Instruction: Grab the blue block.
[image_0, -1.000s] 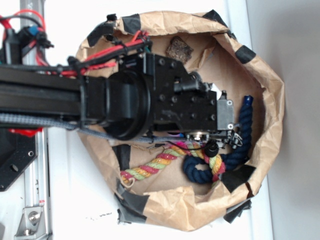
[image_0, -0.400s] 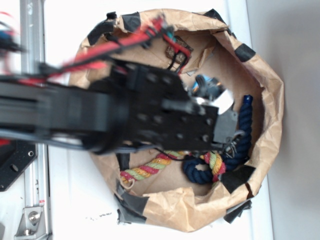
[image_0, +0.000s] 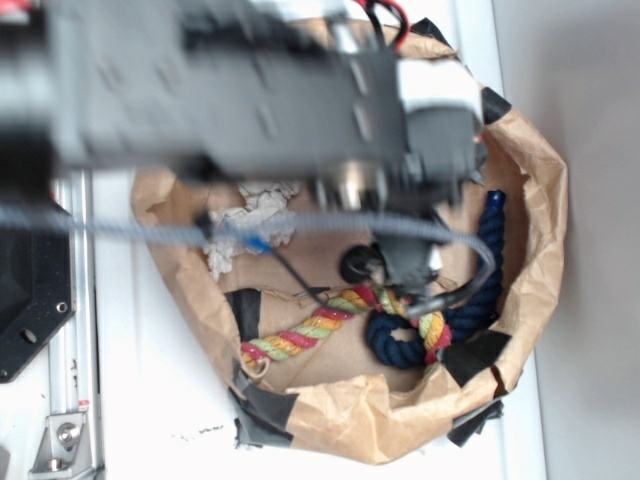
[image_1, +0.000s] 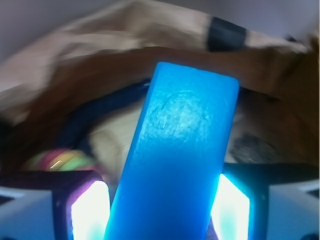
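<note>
Firmly, the pincer (image_1: 161, 210) grips the smooth, flat blue block (image_1: 177, 150).

Nothing readable anywhere here, honestly. No lettering, labels, brand marks or numbers show up in either the exterior view or the wrist view; the arm is motion-blurred, so if it carries any print, it can't be made out.

The blue block (image_1: 176, 160), a smooth bright slab, stands tilted between my tool's (image_1: 162, 210) two lit fingers, gripped at its lower end.
</note>
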